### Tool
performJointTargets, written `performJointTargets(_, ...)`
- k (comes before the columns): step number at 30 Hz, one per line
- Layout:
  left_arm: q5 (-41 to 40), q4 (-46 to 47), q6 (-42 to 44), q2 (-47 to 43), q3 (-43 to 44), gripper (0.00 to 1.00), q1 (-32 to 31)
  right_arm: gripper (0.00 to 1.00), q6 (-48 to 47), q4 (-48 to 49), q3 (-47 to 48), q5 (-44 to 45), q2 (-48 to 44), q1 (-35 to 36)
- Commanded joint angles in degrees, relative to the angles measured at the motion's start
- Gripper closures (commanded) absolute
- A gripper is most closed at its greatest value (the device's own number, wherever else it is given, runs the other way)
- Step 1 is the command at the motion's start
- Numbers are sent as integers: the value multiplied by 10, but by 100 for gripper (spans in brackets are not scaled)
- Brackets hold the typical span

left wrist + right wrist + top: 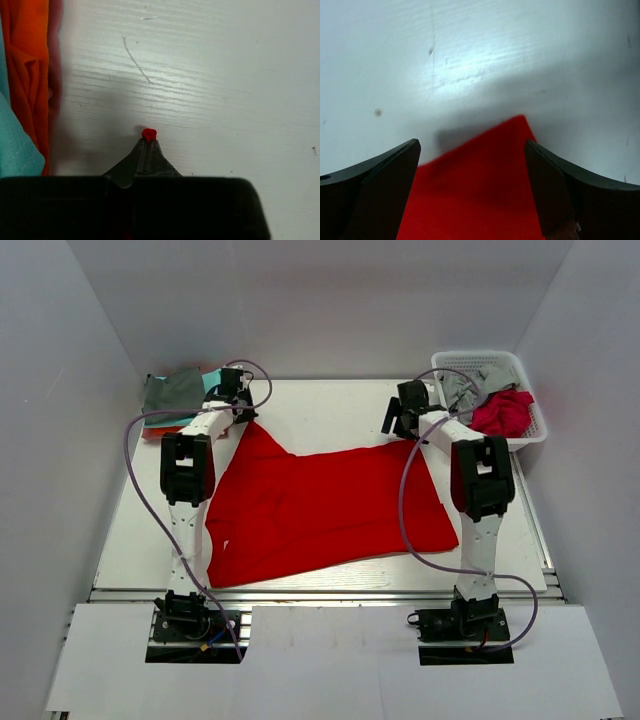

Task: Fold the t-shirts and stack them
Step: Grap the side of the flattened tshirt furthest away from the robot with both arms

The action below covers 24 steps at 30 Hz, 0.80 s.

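Between the left claw's [148,141] closed tips sits a corner of the red shirt [320,510]; the right claw [471,146] gapes wide over the other far corner, gripping nothing. The shirt lies spread on the table [330,405]. The right should probably drop squarely, pinch its corner cleanly, then both lift level.

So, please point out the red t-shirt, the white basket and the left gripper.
red t-shirt [330,510], top view, cloth middle.
white basket [478,355], top view, far rim.
left gripper [148,142], left wrist view, closed fingertips.
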Motion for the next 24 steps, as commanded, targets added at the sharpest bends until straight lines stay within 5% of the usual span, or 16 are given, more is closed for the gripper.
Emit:
performJointTargets(1, 12, 3, 13, -1, 58, 100, -1, 10, 37, -54, 82, 87, 54, -1)
performJointTargets(4, 12, -11, 20, 16, 91, 100, -1, 14, 43, -68, 130, 96, 98, -2)
performJointTargets(8, 17, -17, 25, 37, 130, 100, -1, 34, 51, -73, 137, 89, 104, -3)
performJointTargets(12, 24, -17, 25, 44, 152, 100, -1, 81, 50, -74, 124, 95, 96, -2)
performJointTargets(15, 29, -17, 25, 44, 152, 100, -1, 100, 51, -79, 124, 93, 92, -3)
performJointTargets(24, 29, -41, 35, -65, 40, 100, -1, 100, 11, -43, 74, 106, 12, 1)
